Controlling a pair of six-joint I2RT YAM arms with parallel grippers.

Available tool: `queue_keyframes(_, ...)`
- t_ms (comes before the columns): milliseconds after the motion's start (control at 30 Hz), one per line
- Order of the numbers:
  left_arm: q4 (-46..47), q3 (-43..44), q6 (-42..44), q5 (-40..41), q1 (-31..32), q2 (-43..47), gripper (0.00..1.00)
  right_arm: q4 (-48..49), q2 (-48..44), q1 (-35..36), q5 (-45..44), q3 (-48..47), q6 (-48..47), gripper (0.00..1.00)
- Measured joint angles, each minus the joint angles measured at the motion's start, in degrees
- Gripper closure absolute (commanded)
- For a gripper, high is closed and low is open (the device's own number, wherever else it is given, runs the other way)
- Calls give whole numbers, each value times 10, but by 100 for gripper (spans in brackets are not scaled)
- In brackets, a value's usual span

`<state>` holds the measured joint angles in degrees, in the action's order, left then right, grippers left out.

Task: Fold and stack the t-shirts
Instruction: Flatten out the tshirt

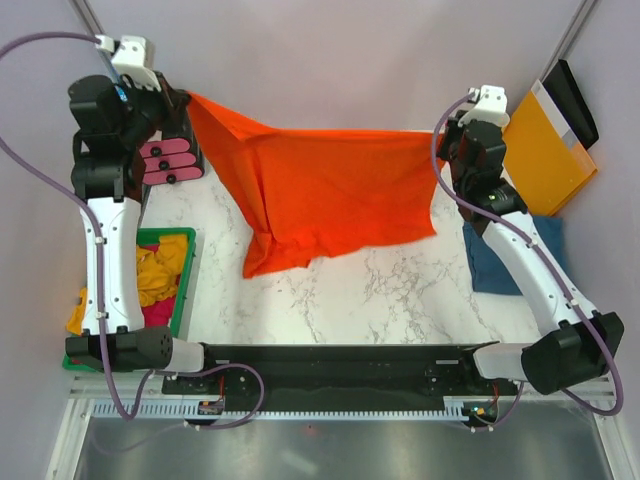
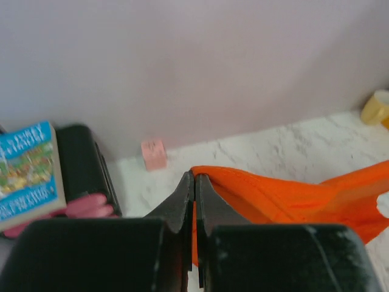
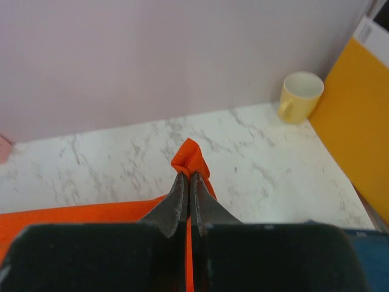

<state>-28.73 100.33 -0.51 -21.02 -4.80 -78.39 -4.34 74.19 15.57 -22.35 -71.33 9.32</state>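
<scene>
Green plastic bin (image 1: 188, 285) sat at the far left of my overhead view, beside the left arm, with yellow and pink cloth heaped inside. Beyond it stood a black rack (image 1: 170, 160) holding pink oblong pieces. The left wrist camera also showed me a blue-covered paperback book (image 2: 27, 173) next to that rack and a small pink block (image 2: 154, 154) against the back wall.

The left pincer (image 2: 194, 179) was clenched on one far corner of the bright orange-red t-shirt (image 1: 330, 190), with orange cloth pinched between its black fingers. From there the shirt's far edge ran across to the right. There the right pincer (image 3: 187, 179) was likewise clamped on the opposite corner, and a small tuft of orange poked out past its tips. Between the two grips the shirt spread wide over the middle of the white marble-patterned worktop (image 1: 350, 290), its near hem rumpled and reaching nearer to me on the left side.

Further right, the dark denim-blue t-shirt (image 1: 495, 262) lay folded to a rough square under the right arm, near the worktop's right edge. Behind it a stiff orange-yellow envelope (image 1: 548, 150) leaned against the right wall, and a pale yellow mug (image 3: 301, 94) stood just beside it at the back wall.
</scene>
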Motion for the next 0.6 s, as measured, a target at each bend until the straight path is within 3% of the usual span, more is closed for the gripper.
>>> queue_keyframes(100,16,104,-6,4,0,-33,98,5,24,19,-6,-83,-12,100)
queue_keyframes(200,27,148,-15,9,-1,-33,98,5,24,56,-16,-133,-28,100)
queue_keyframes(367,16,84,-21,11,-4,53,98,-27,-41,106,-26,-130,-48,100)
queue_keyframes(600,-36,20,-20,19,-4,242,98,-99,-193,114,-49,-124,-67,100)
